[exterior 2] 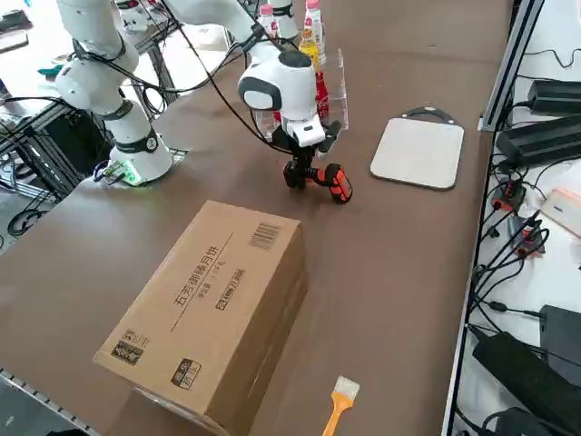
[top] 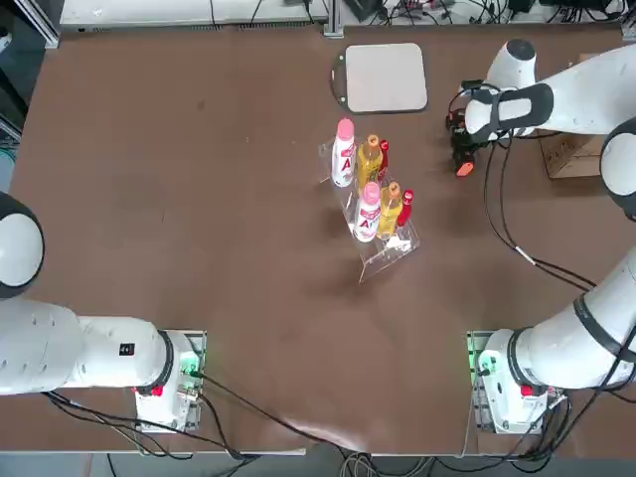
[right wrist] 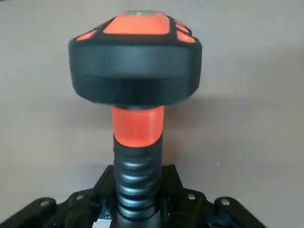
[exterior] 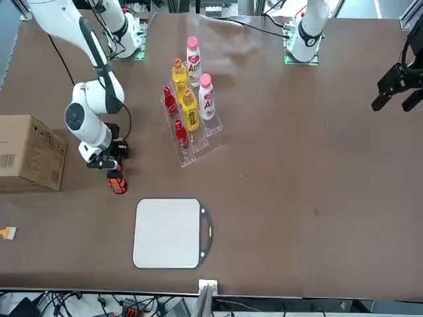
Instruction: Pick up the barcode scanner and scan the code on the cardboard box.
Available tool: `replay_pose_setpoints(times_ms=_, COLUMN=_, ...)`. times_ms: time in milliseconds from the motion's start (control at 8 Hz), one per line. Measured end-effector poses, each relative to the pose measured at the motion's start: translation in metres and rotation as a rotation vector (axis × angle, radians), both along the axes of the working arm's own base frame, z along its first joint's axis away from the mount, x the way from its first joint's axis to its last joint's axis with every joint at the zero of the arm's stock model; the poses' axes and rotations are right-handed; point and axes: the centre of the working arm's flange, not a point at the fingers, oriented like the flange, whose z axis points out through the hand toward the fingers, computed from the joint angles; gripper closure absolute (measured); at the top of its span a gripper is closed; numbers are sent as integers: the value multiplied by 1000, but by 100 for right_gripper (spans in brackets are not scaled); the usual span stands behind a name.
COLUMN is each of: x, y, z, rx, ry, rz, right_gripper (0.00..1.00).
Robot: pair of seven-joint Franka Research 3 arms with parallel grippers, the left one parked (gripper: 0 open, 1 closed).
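Closest to the wrist camera, the ribbed black handle of the barcode scanner (right wrist: 137, 185) is clamped between the jaws of the right gripper (right wrist: 137, 216); its orange neck and wide black head with orange trim point away from the wrist. The jaws are clenched on that handle. In the side view the right gripper (exterior 2: 304, 168) stands low over the brown counter (exterior 2: 399, 263), pointing down, with the scanner's orange tip reaching toward the grey pad (exterior 2: 419, 153). Whether the scanner's head rests on the counter or is just clear of it cannot be told.

The cardboard box (exterior 2: 213, 313) lies on the counter at the robot's right, near the counter's right edge and apart from the gripper. A barcode and dark printing show on its upper face. The clear rack of bottles (top: 370, 194) stands mid-counter, left of the gripper. A small orange-handled brush (exterior 2: 338, 404) lies beyond the box, near the counter's right edge.
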Motion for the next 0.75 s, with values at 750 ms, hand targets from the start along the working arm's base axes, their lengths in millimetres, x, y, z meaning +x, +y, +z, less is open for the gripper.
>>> replay_pose_setpoints(times_ms=750, x=19, y=-34, z=160, rx=0, ry=-67, rz=-51, right_gripper=58)
